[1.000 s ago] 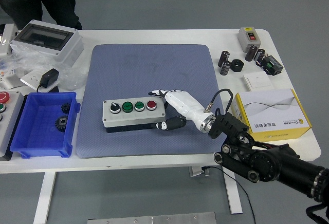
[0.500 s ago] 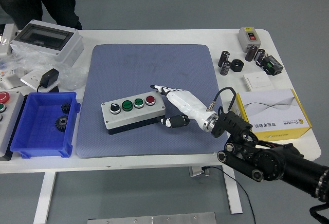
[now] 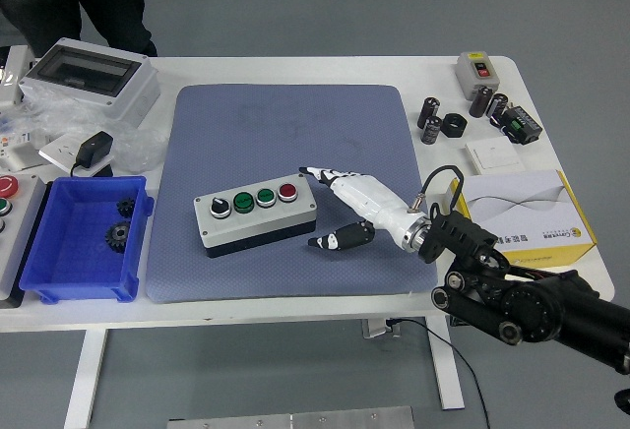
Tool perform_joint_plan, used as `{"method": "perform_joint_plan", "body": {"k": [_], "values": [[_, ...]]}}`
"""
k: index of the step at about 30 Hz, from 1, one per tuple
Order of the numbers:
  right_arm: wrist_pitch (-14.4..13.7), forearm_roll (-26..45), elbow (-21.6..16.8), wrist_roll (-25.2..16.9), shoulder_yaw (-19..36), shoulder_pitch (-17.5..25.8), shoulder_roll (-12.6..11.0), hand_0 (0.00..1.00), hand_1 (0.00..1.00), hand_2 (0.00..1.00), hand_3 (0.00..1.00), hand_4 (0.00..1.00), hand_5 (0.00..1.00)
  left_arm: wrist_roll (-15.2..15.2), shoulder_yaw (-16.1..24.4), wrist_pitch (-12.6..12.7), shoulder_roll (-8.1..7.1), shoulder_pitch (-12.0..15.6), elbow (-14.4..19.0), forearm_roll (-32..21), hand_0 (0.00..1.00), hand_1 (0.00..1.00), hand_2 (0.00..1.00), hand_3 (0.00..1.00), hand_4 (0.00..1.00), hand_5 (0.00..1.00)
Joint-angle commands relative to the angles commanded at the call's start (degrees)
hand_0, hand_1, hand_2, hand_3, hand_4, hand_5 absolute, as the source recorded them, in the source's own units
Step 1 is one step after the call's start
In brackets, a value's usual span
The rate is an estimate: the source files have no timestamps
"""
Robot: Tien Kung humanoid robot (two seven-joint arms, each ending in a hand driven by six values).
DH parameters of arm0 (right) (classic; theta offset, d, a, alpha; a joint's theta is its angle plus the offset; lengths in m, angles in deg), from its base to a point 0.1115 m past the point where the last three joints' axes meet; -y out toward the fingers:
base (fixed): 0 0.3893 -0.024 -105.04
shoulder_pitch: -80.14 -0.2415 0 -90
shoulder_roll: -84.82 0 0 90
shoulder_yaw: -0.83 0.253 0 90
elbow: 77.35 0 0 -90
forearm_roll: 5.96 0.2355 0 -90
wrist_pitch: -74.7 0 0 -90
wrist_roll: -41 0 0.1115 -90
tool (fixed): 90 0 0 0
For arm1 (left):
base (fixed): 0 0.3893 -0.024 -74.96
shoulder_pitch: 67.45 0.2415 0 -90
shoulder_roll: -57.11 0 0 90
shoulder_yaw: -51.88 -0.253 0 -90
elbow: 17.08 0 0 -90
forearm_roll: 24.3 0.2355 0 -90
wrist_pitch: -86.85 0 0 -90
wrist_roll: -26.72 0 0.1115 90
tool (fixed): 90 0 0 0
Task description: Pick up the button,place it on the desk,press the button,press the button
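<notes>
Fingers (image 3: pixel 317 172) of the right hand (image 3: pixel 359 203) are spreading loosely and holding nothing, their tips pointing left, just beside the right end of the button box (image 3: pixel 256 215) without touching it; the thumb is hanging lower, near the box's front corner. The box is lying on the blue-grey mat (image 3: pixel 287 188) on the white bench (image 3: pixel 325 69), its black, two green and red buttons facing up.
</notes>
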Motion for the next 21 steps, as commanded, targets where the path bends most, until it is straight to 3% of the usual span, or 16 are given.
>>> {"method": "perform_joint_plan", "body": {"k": [21], "values": [[2.11, 0.03, 0.91, 0.93, -5.67, -6.55, 1.25, 0.852, 0.863, 0.980, 0.998, 0.874, 0.231, 0.56, 0.56, -0.61, -0.95, -0.37, 0.31, 1.04, 0.660, 0.607, 0.522, 0.588, 0.523, 0.148]]}}
